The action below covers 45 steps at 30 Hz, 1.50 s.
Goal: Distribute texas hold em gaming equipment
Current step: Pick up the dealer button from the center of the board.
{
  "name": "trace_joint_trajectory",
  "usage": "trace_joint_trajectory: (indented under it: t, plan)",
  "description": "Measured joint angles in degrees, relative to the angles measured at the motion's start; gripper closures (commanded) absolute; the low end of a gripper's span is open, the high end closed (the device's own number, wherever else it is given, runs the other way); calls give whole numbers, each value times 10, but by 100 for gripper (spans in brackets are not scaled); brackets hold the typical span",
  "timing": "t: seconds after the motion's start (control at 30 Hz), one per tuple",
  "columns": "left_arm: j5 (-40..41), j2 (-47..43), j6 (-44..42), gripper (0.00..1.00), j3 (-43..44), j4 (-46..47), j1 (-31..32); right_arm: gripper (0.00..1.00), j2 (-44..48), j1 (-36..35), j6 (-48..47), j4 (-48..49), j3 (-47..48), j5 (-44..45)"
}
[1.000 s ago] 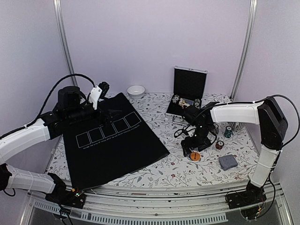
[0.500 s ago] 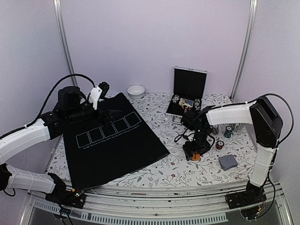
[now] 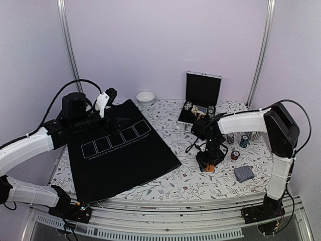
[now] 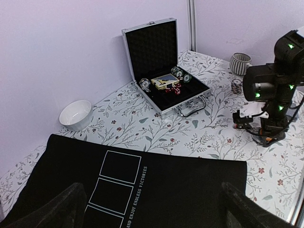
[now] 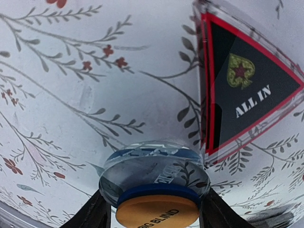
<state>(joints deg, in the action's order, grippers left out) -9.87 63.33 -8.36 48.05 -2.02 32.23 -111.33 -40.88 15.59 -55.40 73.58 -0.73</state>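
The right gripper [image 3: 210, 161] was down on the flowered table [image 3: 186, 187], well to the right of the black mat [image 3: 120, 155]. Its fingers [image 5: 95, 214] were pressed against either side of a round button [image 5: 156, 187] — a clear disc with a blue band and an orange face reading BIG BLIND. Close beside the button lay the black-red triangular marker [image 5: 247, 90], lettered ALL IN, flat on the table and clear of the fingers. The playing cards [image 3: 244, 173] sat in a stack to the near right of the gripper, backs up, and a few poker chips [image 3: 234, 155] stood just to its right. At the far side stood the open case [image 4: 152, 47], more chips inside it, with the white bowl [image 4: 75, 114] to its left. The left gripper [image 4: 152, 199] hung over the far part of the mat — fingers wide apart, holding nothing.
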Motion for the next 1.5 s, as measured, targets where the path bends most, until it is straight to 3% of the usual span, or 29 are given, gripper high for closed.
trace_joint_trajectory:
  t: [0.17, 0.4, 0.53, 0.67, 0.77, 0.97, 1.23, 1.5]
  plan:
    - [0, 0, 0, 2, 0, 0, 0, 52, -1, -2, 0, -5, 4, 4]
    - [-8, 2, 19, 4, 0, 0, 0, 55, -1, -4, -5, -3, 10, 4]
    - [-26, 8, 125, 29, 2, 15, 0, 56, -1, -4, -22, 2, 24, -1]
    - [-44, 14, 316, 42, -65, 161, 18, 56, -1, -5, -42, 13, 45, -14]
    - [-24, 66, 420, 41, -112, 241, 60, 56, -1, -5, -58, 21, 54, -28]
    - [-19, 253, 543, 36, -65, 316, 115, 56, 17, -6, -90, 34, 62, -50]
    - [-62, 413, 638, 31, 28, 421, 149, 57, 59, -7, -120, 55, 69, -80]
    - [-96, 510, 679, 31, 85, 449, 181, 57, 61, -8, -136, 56, 71, -80]
